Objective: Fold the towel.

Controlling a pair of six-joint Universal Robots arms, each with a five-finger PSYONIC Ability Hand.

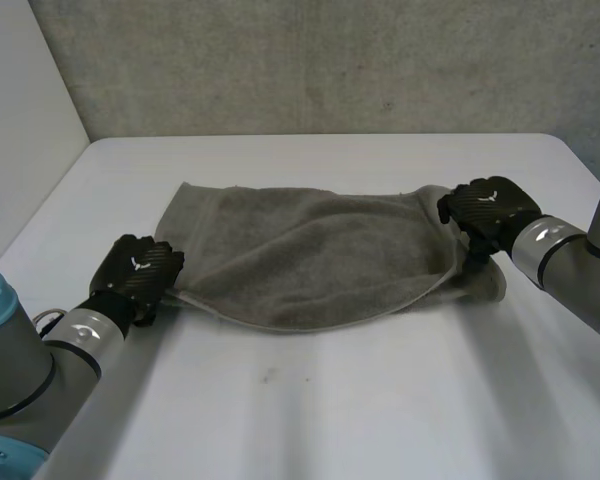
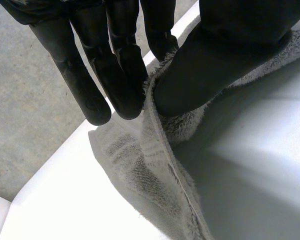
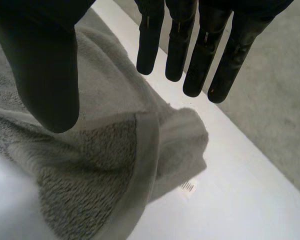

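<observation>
Closest in, my left hand point(image 2: 120, 70) pinches the hem of the towel point(image 1: 300, 255) between thumb and fingers, at its near left corner. My right hand point(image 3: 177, 45) hangs over the right end, fingers straight, gripping nothing. One towel lies mid-table point(image 1: 330, 400), seemingly doubled once. Further folds probably remain for my two hands.

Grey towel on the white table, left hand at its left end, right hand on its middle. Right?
Not quite. In the head view the right hand is at the right end of the towel, not on its middle. The left hand is at its left end, as you said.
</observation>
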